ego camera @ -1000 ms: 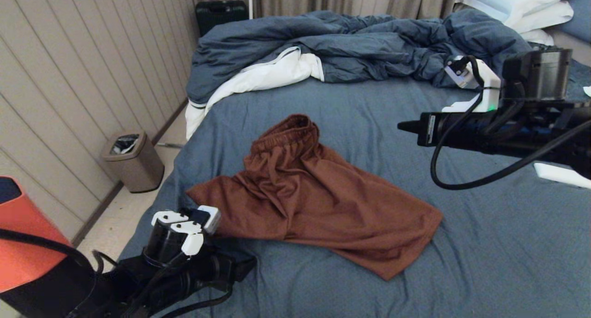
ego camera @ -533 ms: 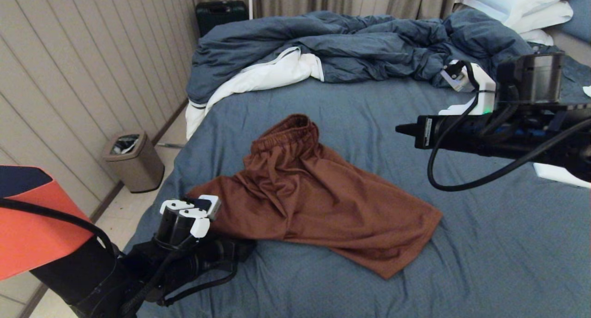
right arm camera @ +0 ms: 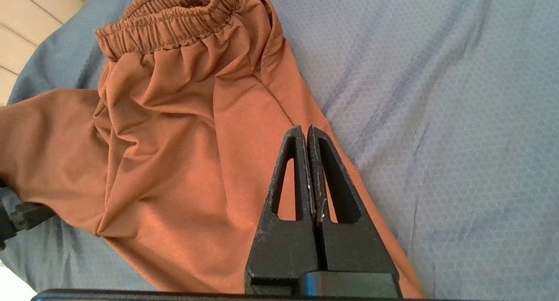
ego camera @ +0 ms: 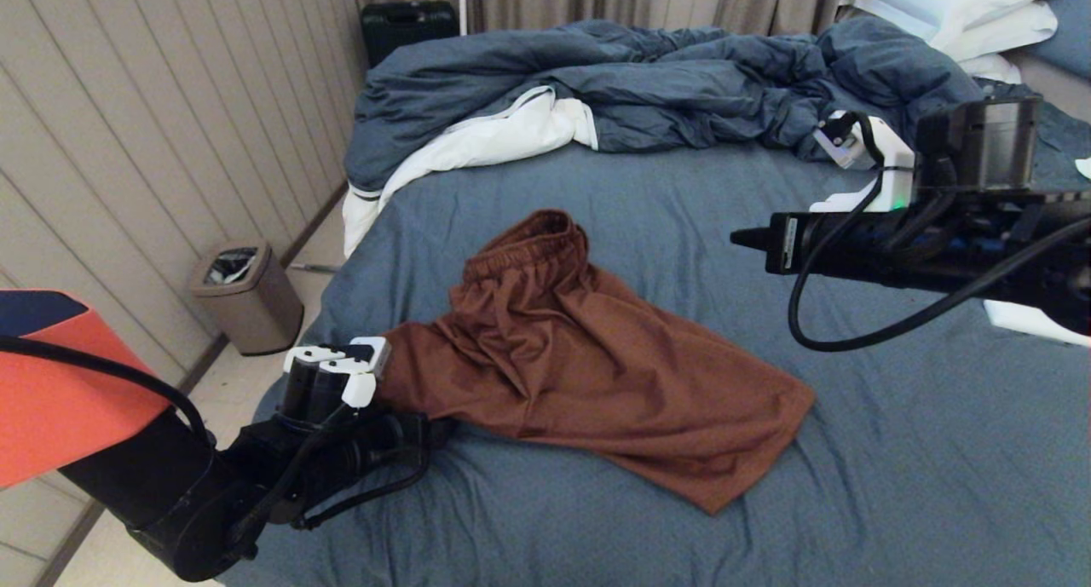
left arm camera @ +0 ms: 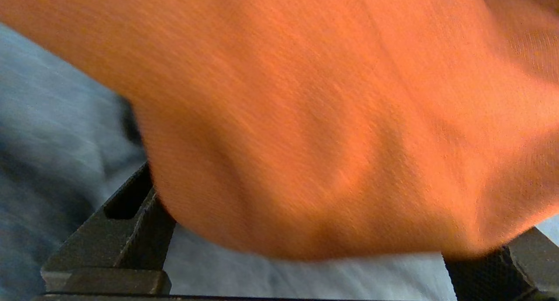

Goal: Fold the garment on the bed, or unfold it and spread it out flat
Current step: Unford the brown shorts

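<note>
The shorts (ego camera: 580,357) lie crumpled on the blue sheet of the bed (ego camera: 895,485), near its left side. The gathered waistband (ego camera: 528,246) points away from me, toward the rumpled duvet (ego camera: 665,84) that is bunched along the far part of the bed. One leg spreads toward my right and ends in a corner close to me. The other leg runs toward my left and reaches my left hand (ego camera: 401,404).

My left hand sits low at the left edge of the bed, at the end of that leg. In the left wrist view the brown cloth (left arm camera: 305,117) fills most of the frame and hangs down between my two dark fingers (left arm camera: 131,231), which stand well apart on either side of it. The sheet shows pale beneath the cloth. The hand is open, with the cloth between the fingers but not pinched.

My right hand (right arm camera: 308,135) hangs above the bed on the right, clear of the sheet. Its two fingers are pressed together and hold nothing. In the right wrist view they point over the right edge of the shorts (right arm camera: 183,161).

A small bin (ego camera: 247,297) stands on the floor by the wall, left of the bed. White pillows (ego camera: 963,8) lie at the far right.
</note>
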### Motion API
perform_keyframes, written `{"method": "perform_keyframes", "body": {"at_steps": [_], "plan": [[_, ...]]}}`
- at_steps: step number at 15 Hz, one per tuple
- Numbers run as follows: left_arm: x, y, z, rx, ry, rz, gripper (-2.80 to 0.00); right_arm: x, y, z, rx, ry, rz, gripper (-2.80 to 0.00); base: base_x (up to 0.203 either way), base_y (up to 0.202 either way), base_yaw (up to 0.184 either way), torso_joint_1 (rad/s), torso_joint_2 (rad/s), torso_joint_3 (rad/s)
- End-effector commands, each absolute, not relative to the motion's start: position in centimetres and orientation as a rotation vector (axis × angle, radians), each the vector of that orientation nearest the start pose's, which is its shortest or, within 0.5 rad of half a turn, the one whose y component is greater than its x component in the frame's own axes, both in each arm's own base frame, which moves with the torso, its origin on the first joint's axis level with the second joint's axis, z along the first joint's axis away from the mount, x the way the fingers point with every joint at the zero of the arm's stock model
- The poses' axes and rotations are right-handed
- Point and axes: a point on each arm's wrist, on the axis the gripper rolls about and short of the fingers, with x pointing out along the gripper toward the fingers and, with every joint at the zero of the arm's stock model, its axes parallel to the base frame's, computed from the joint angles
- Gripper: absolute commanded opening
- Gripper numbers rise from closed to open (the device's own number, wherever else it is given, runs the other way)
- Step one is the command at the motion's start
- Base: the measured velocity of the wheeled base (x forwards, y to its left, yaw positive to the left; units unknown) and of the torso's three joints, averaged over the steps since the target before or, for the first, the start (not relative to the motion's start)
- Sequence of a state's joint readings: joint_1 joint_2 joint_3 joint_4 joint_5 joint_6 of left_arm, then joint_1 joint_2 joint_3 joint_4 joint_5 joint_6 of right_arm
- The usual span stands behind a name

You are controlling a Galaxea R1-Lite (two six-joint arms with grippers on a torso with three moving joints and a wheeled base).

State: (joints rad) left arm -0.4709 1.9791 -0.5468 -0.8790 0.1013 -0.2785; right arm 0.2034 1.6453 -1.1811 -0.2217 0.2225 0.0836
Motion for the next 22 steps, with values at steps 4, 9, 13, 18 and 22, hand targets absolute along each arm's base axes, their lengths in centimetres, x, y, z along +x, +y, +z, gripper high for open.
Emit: {"method": "perform_keyframes", "body": {"at_steps": [4, 9, 13, 18, 22], "plan": [[27.3, -13.6, 5.6, -0.113, 0.588, -0.275, -2.80, 30.3, 6.8, 26.5, 0.085, 0.258, 0.416, -2.80, 0.000, 0.000, 0.000, 0.000, 0.00, 0.000], [25.9, -13.8, 6.0, -0.096, 0.597, -0.304, -2.80, 30.4, 6.7, 26.5, 0.085, 0.258, 0.414, -2.80, 0.000, 0.000, 0.000, 0.000, 0.00, 0.000], [23.2, -13.3, 7.7, -0.091, 0.581, -0.338, -2.80, 30.2, 6.7, 26.7, 0.085, 0.245, 0.415, -2.80, 0.000, 0.000, 0.000, 0.000, 0.00, 0.000], [19.2, -11.1, 10.8, -0.081, 0.606, -0.345, -2.80, 30.2, 6.7, 26.8, 0.087, 0.241, 0.414, -2.80, 0.000, 0.000, 0.000, 0.000, 0.00, 0.000], [15.8, -9.9, 12.3, -0.060, 0.756, -0.444, -2.80, 30.1, 6.6, 26.9, 0.087, 0.241, 0.413, -2.80, 0.000, 0.000, 0.000, 0.000, 0.00, 0.000]]}}
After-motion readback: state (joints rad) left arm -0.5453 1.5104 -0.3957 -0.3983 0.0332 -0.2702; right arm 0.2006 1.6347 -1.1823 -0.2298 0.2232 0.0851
